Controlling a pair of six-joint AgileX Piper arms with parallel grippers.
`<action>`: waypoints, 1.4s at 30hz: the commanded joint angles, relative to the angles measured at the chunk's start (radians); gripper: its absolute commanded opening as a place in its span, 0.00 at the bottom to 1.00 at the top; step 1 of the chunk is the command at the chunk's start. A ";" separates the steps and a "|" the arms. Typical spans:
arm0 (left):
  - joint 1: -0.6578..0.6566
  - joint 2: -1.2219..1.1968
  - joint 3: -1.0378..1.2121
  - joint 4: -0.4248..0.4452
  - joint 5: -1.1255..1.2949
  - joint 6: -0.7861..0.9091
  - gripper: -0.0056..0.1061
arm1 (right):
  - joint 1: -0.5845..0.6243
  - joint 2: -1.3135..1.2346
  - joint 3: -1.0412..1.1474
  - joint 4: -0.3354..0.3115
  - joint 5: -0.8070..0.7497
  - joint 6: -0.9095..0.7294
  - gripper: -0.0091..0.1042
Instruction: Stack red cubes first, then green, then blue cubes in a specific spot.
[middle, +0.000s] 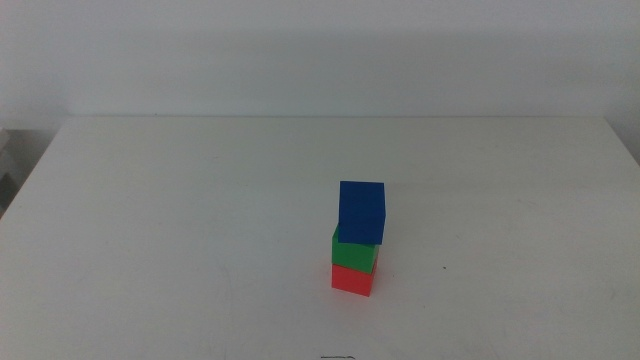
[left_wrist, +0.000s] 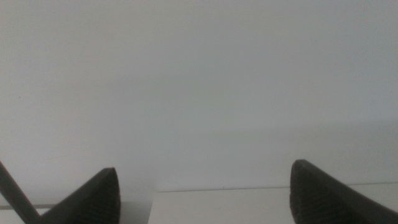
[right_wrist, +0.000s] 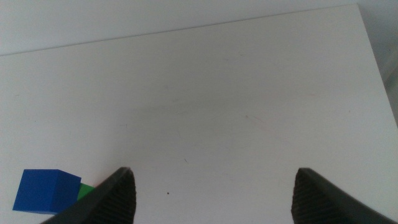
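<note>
In the middle view a stack of three cubes stands on the white table, a little right of centre and near the front. The red cube (middle: 354, 279) is at the bottom, the green cube (middle: 356, 256) sits on it, and the blue cube (middle: 361, 212) is on top, slightly turned and shifted to the right. Neither arm shows in the middle view. In the right wrist view my right gripper (right_wrist: 211, 193) is open and empty, away from the stack; the blue cube (right_wrist: 45, 191) and a sliver of the green cube (right_wrist: 86, 190) show beside one jaw. My left gripper (left_wrist: 205, 196) is open and empty, facing the wall.
The white tabletop (middle: 180, 220) stretches to a far edge against a pale wall. The table's edge (left_wrist: 249, 188) shows in the left wrist view. The table's far corner (right_wrist: 357, 12) shows in the right wrist view.
</note>
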 joint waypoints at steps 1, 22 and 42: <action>0.001 -0.018 -0.028 -0.005 -0.078 -0.017 0.89 | -0.008 -0.015 -0.025 0.001 -0.066 -0.011 0.64; 0.002 -0.651 0.737 -0.095 -0.080 -0.017 0.89 | -0.008 -0.466 0.614 0.030 -0.526 -0.011 0.64; 0.002 -1.060 1.172 -0.100 -0.127 -0.017 0.89 | -0.008 -1.061 1.269 -0.054 -0.827 -0.011 0.64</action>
